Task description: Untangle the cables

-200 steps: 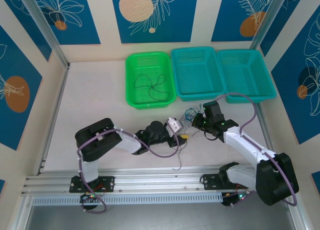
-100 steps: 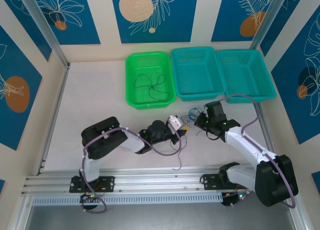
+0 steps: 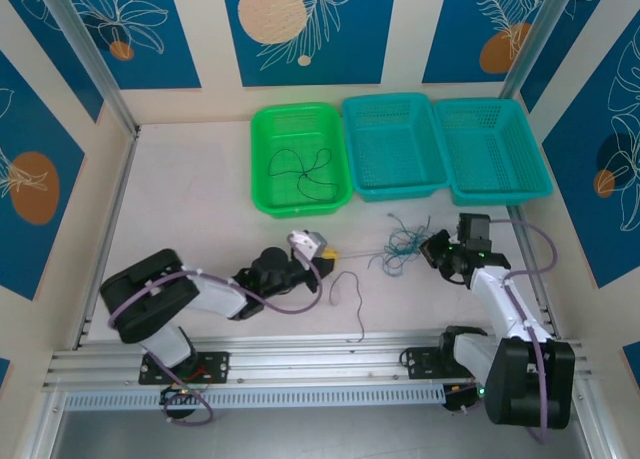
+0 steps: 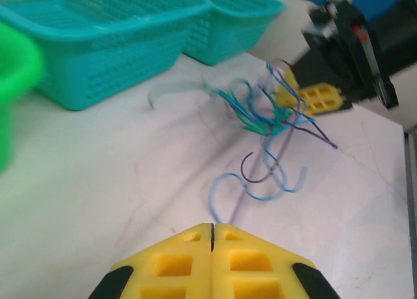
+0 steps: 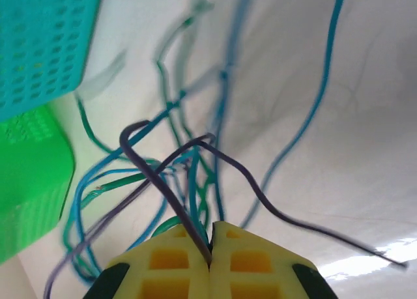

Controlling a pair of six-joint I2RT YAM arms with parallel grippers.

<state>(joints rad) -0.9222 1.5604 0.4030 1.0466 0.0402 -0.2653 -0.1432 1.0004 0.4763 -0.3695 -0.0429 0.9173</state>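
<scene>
Yellow pads of the left gripper (image 3: 328,251) are pressed flat together, and the left wrist view shows the seam between them fully closed (image 4: 213,228). A thin strand runs from that seam across the table (image 3: 200,209) to the cables (image 3: 400,245), so the gripper seems to be pinching it, though the strand is too thin to be sure.

The cables are a loose knot of teal-blue, green and purple strands (image 4: 270,120). They lie on the table between the two grippers, nearer the right one and just in front of the middle teal basket (image 3: 395,191). The right gripper (image 3: 432,249) sits at the knot's right edge, also closed. In its wrist view a purple strand is clamped in the seam (image 5: 211,230), with green and blue strands (image 5: 189,162) looping up past the fingertips.

A separate dark strand (image 3: 360,309) lies loose on the table, nearer the front edge than the left gripper, touching neither gripper. One black cable (image 3: 303,169) lies curled inside the green basket (image 3: 298,207). The green basket stands leftmost in the row at the back, touching the middle teal basket, with the right teal basket (image 3: 500,194) beside that.
</scene>
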